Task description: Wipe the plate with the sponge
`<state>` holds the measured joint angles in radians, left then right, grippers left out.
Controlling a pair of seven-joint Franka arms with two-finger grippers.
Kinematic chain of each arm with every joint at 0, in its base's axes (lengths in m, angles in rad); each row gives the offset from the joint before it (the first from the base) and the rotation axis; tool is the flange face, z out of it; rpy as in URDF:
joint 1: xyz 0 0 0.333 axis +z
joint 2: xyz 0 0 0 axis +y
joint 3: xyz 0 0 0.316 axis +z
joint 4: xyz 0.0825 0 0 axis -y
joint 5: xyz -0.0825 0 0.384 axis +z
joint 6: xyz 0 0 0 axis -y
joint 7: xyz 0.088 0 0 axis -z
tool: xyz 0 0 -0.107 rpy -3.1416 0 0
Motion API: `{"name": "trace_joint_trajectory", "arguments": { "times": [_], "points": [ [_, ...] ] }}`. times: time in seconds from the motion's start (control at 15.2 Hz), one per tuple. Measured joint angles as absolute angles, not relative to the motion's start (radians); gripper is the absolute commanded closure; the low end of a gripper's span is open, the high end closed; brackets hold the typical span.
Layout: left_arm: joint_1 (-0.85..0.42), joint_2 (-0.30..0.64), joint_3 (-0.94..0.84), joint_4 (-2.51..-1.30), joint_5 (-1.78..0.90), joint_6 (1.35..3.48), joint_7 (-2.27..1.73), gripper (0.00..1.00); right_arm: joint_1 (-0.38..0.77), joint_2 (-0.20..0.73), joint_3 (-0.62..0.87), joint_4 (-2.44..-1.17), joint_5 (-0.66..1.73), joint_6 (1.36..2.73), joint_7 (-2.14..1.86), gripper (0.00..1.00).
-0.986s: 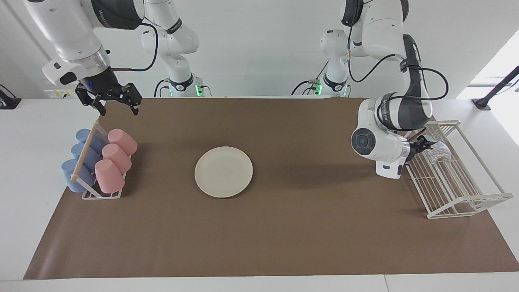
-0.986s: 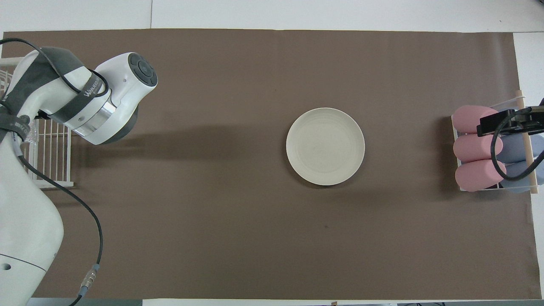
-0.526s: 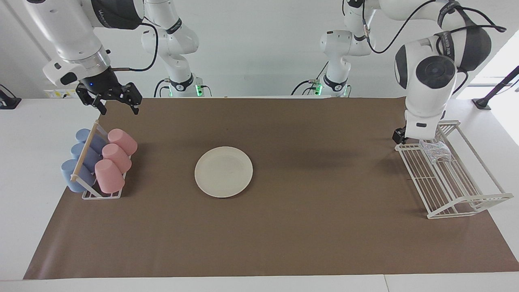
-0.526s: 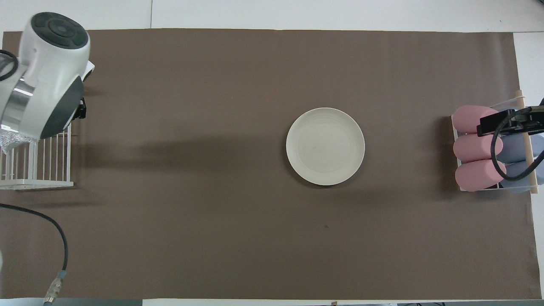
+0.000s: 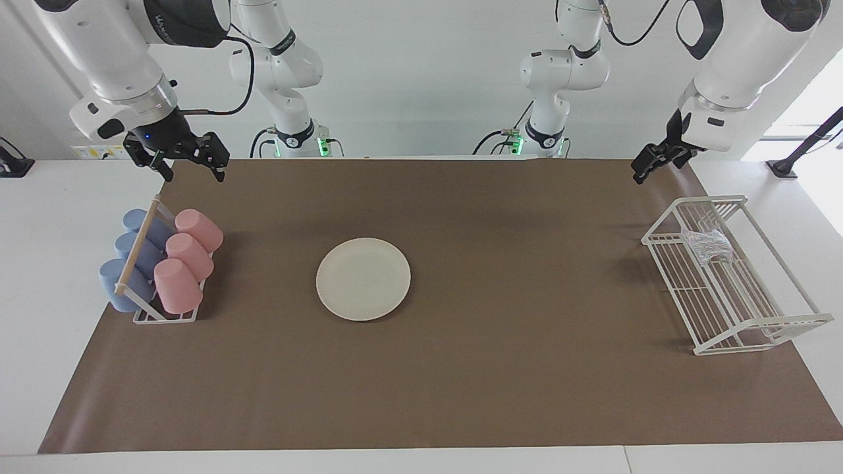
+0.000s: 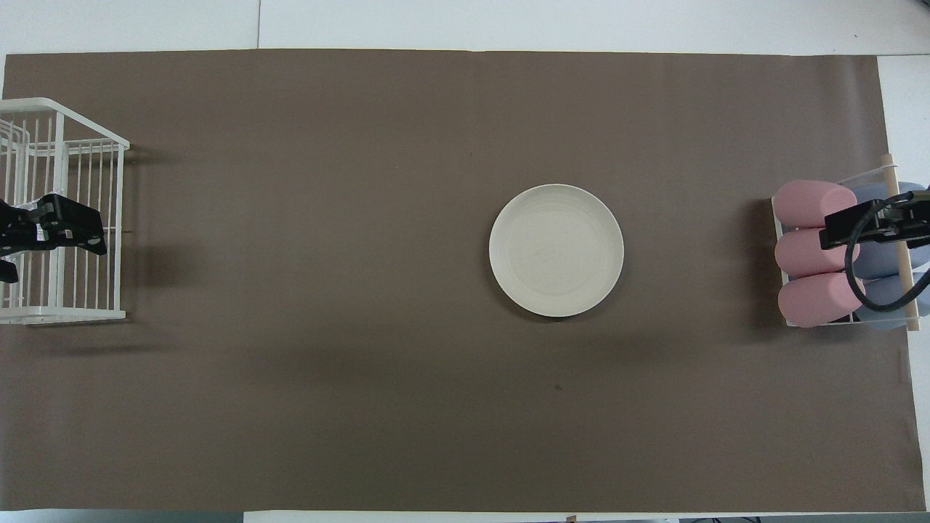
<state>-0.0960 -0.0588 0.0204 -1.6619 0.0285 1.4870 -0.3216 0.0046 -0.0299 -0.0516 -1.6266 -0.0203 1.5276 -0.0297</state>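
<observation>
Sponge [image 5: 708, 245] sits in the wire rack [image 5: 784, 322], below the raised left gripper [image 5: 649, 164], jaws wide open. Plate [image 5: 363, 279] mid-surface, well apart. Right gripper [image 5: 191, 164] waits over cups [image 5: 181, 260], jaws wide. Overhead: left gripper [image 6: 51, 229] over rack [image 6: 65, 314]; stay raised, leave sponge there.

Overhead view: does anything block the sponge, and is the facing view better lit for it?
Overhead view: the left gripper covers the sponge inside the white rack. Facing view: the sponge shows plainly, its foil glinting; bright window glare sits at the frame edge by that rack.
</observation>
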Motion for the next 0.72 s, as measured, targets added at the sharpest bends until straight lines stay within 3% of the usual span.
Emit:
{"name": "trace_joint_trajectory", "arguments": {
  "times": [0.39,0.72],
  "points": [
    [-0.095,-0.068,0.025,-1.701,-0.031,1.558,-0.294,0.00,0.005,-0.030,-0.052,-1.627,-0.020,1.528,-0.030,0.00],
    [-0.095,-0.031,0.027,-1.571,-0.048,1.410,-0.289,0.00,0.005,-0.030,-0.052,-1.627,-0.020,1.528,-0.030,0.00]
  ]
}}
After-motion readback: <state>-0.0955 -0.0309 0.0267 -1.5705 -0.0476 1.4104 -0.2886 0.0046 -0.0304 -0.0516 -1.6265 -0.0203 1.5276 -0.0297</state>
